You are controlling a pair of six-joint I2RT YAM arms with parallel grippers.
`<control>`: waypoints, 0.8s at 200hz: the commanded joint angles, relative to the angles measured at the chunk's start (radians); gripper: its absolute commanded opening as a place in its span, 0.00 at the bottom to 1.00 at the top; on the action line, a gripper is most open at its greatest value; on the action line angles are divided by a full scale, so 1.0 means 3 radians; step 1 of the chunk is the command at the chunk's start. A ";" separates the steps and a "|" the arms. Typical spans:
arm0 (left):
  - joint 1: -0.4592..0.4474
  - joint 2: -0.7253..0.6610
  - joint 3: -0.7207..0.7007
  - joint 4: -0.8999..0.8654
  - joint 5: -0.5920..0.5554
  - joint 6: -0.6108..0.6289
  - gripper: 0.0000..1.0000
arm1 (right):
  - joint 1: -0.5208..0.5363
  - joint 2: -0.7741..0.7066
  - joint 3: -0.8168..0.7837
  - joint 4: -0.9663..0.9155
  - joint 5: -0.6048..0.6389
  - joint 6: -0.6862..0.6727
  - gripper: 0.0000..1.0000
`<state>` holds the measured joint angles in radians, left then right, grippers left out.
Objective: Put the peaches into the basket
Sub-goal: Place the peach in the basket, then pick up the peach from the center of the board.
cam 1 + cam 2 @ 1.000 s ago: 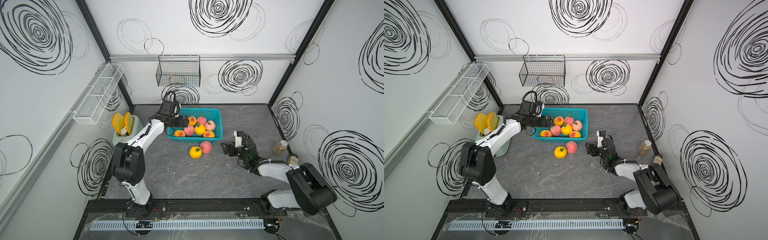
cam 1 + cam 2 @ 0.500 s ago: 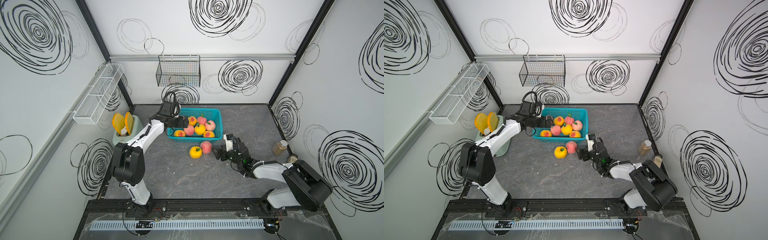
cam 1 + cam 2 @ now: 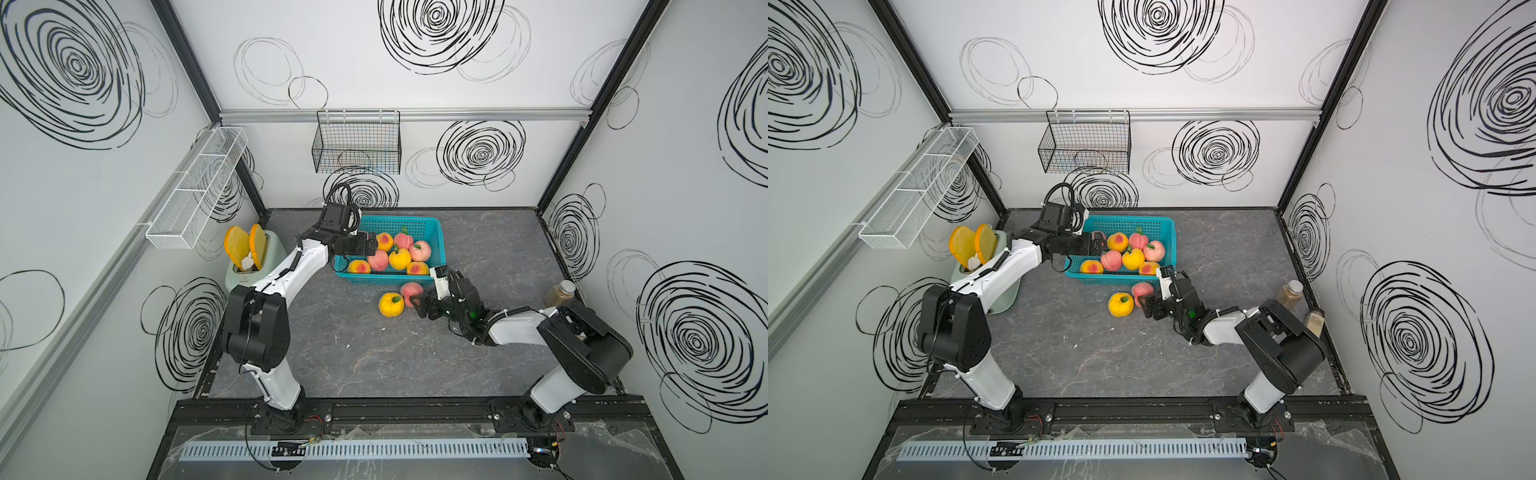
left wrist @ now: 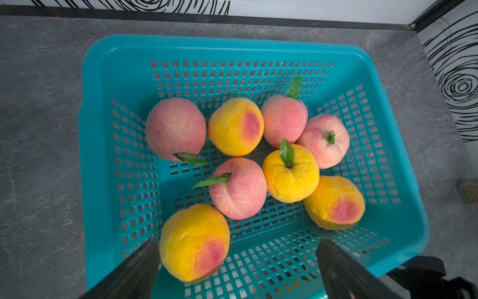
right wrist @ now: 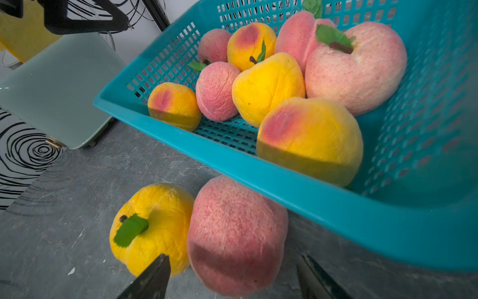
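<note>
The turquoise basket [image 3: 407, 226] [image 3: 1142, 226] [image 4: 222, 42] [image 5: 310, 196] holds several pink and yellow-orange peaches. Two more peaches lie on the table just in front of it, touching each other: a pink peach [image 3: 410, 290] [image 3: 1141, 289] [image 5: 235, 233] and a yellow peach [image 3: 390, 304] [image 3: 1121, 304] [image 5: 155, 225] with a green leaf. My right gripper [image 3: 419, 305] [image 3: 1147, 307] [image 5: 232, 256] is open, low at the pink peach, one finger on each side with gaps. My left gripper [image 3: 372, 245] [image 3: 1098, 243] [image 4: 238, 242] hangs open and empty over the basket's left end.
A pale green toaster [image 3: 253, 266] with two yellow toast slices [image 3: 237, 245] stands at the left wall. On the back wall hangs a black wire basket [image 3: 357, 147], on the left wall a white mesh rack [image 3: 199, 187]. A jar [image 3: 561, 293] stands by the right wall.
My right gripper has travelled left across the table to the pink peach, its jaws a little narrower than a second ago. The left arm and the peaches have stayed put.
</note>
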<state>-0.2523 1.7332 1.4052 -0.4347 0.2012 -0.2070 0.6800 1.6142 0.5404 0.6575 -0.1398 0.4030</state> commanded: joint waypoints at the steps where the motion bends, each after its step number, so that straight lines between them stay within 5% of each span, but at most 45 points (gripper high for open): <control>1: 0.0004 -0.0107 -0.0015 0.0102 0.0025 -0.0003 0.98 | 0.0039 0.0085 0.0106 -0.0002 -0.0065 -0.0019 0.81; 104: -0.0023 -0.0087 -0.0005 0.0079 0.0009 0.0010 0.98 | 0.0065 0.0255 0.0257 -0.0159 -0.0056 -0.0020 0.80; 160: -0.0031 -0.0071 -0.0005 0.0075 0.0004 0.0020 0.98 | 0.0066 0.0245 0.0275 -0.0193 -0.0090 -0.0040 0.71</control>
<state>-0.2554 1.7332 1.4052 -0.4355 0.2008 -0.2066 0.6926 1.6806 0.6025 0.6224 -0.1589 0.4000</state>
